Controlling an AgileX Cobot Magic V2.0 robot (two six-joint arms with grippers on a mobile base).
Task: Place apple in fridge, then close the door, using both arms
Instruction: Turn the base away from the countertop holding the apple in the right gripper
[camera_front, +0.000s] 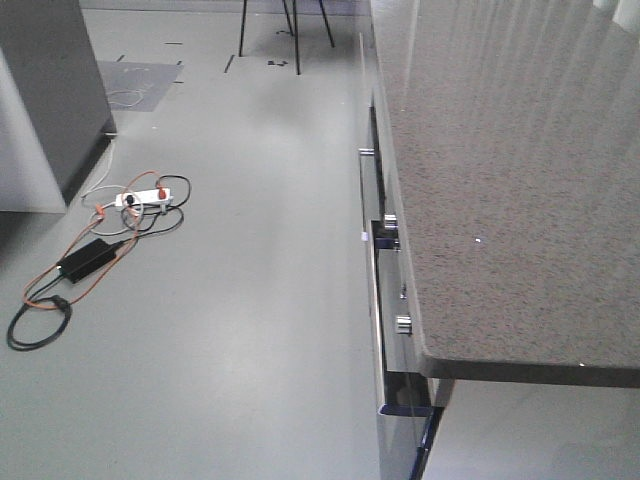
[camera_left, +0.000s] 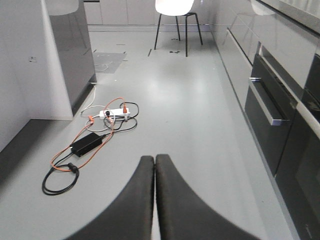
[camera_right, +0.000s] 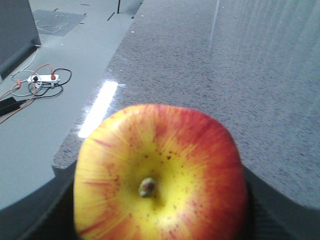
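Only in the right wrist view is the apple (camera_right: 160, 175) seen: red & yellow, stem dimple facing the camera, very big in the pic. It is held by the right tool (camera_right: 160, 212), w/ dark fingers (camera_right: 45, 215) tucked at both sides, so the jaws are set apart by the fruit. The lower part of the apple is cut off by the pic edge. Behind it lies the speckled stone table (camera_right: 225, 75), near its front corner. Whether the apple touches the table can't be told.

The left tool (camera_left: 154, 162) is seen only in the left wrist view. Its two black fingers (camera_left: 130, 210) are pressed together w/ nothing between them, above the grey floor (camera_left: 190, 125).

The seat of a white chair (camera_left: 173, 6) is shown in that view too; in the front view only its black legs are caught. Dark drawer fronts (camera_left: 270, 110) w/ silver handles are shown at a steep slant there, but edge-on under the table top in the front view.

A white power strip (camera_front: 145, 198) w/ orange & black cables is seen in all 3 views. A black power brick (camera_front: 88, 258) lies near it.

A tall dark grey block (camera_left: 72, 50) stands at the left, top cut off. If it is the fridge can't be told.

Small dark floor marks (camera_front: 275, 63) are too small to be read.
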